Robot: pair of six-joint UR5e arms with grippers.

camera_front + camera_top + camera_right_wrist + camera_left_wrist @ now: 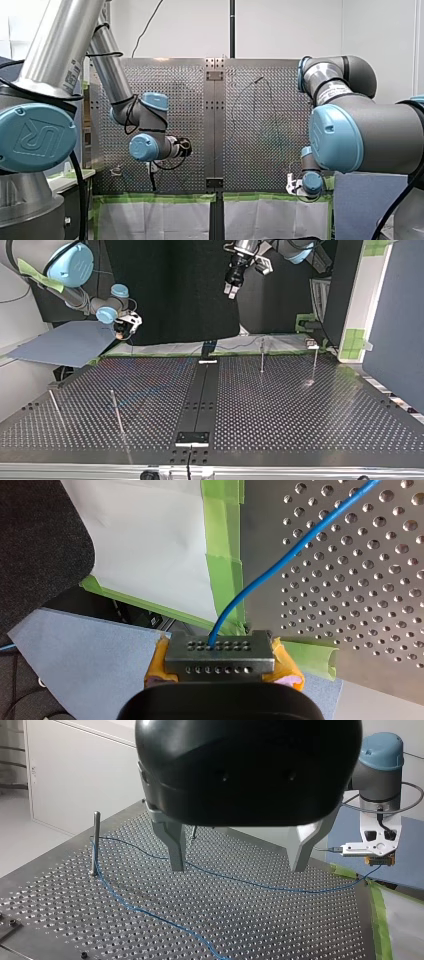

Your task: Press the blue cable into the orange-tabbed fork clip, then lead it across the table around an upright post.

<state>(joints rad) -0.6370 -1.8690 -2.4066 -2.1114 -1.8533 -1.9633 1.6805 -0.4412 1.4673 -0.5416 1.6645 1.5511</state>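
The thin blue cable [240, 881] lies across the perforated table. It bends around an upright post [95, 842] and comes back toward the near side. One end is held by my right gripper [220, 650], whose yellow pads are shut on it just past the taped table edge. The same gripper shows in the left wrist view [378, 860], at the top view's left [121, 331] and low in the front view [295, 184]. My left gripper [239, 857] hangs open and empty well above the cable [230, 291]. A small clip-like fitting [312, 344] sits at the far right edge; its tab colour is not discernible.
Several thin upright posts stand on the table, two at the top view's right [262, 355] [315, 362] and two at its left [116, 412] [54, 407]. Green tape [222, 555] lines the table edge. A dark centre strip [200, 400] splits the table.
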